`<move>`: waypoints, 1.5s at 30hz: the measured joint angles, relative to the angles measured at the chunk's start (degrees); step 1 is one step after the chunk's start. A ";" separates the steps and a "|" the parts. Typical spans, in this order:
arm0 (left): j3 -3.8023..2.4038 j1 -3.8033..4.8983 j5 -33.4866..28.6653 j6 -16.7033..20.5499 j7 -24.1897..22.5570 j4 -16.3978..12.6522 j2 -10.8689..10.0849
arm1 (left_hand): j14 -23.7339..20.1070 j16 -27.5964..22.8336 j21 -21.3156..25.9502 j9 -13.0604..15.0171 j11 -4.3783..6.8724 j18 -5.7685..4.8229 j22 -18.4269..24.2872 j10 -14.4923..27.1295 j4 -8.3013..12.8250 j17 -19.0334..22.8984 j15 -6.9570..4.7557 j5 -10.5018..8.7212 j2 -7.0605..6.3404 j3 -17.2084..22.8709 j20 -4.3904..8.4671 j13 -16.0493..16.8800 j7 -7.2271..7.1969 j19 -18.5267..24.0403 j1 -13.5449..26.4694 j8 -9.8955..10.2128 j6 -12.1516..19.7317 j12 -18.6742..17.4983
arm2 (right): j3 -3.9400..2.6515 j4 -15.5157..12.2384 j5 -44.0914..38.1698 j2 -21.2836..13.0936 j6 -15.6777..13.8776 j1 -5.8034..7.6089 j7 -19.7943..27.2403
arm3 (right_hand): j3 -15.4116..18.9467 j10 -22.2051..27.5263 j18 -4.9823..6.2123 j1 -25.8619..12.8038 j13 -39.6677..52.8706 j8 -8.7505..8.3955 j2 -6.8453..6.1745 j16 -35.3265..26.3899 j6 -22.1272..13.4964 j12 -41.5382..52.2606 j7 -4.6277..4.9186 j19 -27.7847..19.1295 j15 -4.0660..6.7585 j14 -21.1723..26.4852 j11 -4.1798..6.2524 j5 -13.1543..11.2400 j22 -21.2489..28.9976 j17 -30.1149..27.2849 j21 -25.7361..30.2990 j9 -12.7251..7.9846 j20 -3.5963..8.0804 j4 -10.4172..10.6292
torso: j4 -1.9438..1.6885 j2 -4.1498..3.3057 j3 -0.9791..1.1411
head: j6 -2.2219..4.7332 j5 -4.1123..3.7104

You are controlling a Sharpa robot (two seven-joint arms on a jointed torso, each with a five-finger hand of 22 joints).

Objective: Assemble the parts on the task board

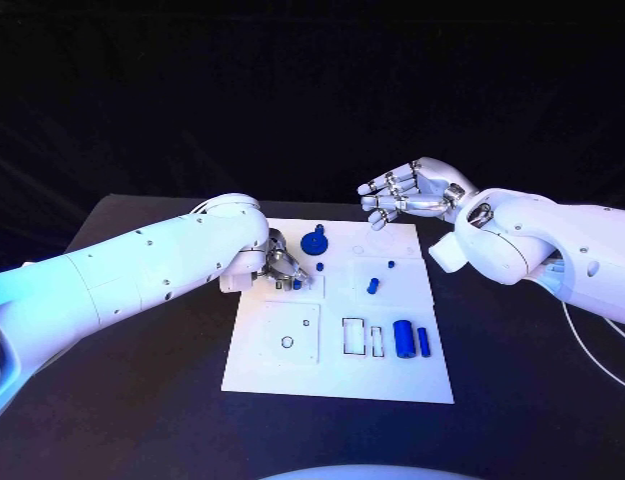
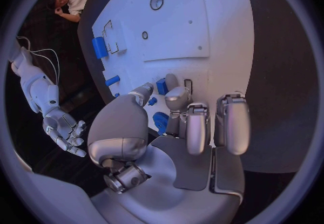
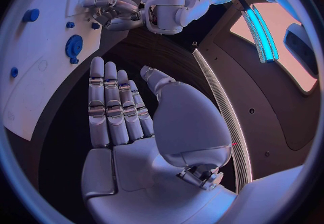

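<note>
Head view: my left robot hand [image 1: 285,268] hovered low over the task board [image 1: 341,375], fingers curled at a small blue part [image 1: 299,284] — whether it was gripped, I could not tell. My right robot hand [image 1: 410,193] hovered open beyond the board's far edge, holding nothing.

Left wrist view: fingertips [image 2: 177,96] hovered over blue parts on the board.

Right wrist view: my fingers [image 3: 111,106] lay straight and apart above the black tabletop [image 3: 155,54].

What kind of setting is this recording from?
Most likely a robotics lab or demo bench: a black table against a dark backdrop, a white task board with small blue parts, and a person seated nearby.
</note>
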State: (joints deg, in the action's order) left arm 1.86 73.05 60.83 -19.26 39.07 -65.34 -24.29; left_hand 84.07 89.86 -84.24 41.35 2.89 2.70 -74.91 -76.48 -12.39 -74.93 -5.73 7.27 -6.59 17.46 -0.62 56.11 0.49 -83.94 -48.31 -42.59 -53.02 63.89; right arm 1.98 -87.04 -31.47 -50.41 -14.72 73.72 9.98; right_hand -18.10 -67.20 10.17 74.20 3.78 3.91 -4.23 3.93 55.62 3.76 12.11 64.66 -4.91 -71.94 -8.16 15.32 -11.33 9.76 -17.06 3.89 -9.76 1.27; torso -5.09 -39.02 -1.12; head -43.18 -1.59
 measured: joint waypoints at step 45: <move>-1.35 4.32 1.62 -1.32 -5.65 16.07 3.96 | -0.01 0.00 1.82 -7.38 -2.77 0.00 0.00 4.01 -2.99 0.02 1.45 0.01 4.63 -13.73 -1.55 -4.49 3.40 -0.10 -12.47 7.80 3.97 -2.42 | 0.03 1.31 -2.89 0.87 -0.07 -0.89 0.40 | -0.33 -1.66 0.00 0.31 -0.05 0.28 0.30 0.34 1.61 0.22 -1.17 1.96 1.24 -1.05 1.23 -0.70 1.95 -2.06 2.27 0.17 0.33 -0.97 | 0.46 -0.87 -0.20 | 1.24 0.53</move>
State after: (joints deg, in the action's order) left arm 0.51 77.37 62.45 -20.58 33.42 -49.27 -20.33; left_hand 84.07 89.86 -82.42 33.96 0.12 2.69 -74.90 -72.47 -15.38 -74.91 -4.27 7.28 -1.96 3.74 -2.17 51.62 3.89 -84.04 -60.78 -34.79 -49.05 61.47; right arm 2.01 -85.73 -34.36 -49.53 -14.79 72.83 10.38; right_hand -18.43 -68.86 10.17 74.51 3.73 4.19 -3.92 4.27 57.23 3.98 10.93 66.62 -3.67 -72.99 -6.93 14.61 -9.38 7.70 -14.79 4.06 -9.43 0.30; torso -4.63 -39.90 -1.32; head -41.95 -1.07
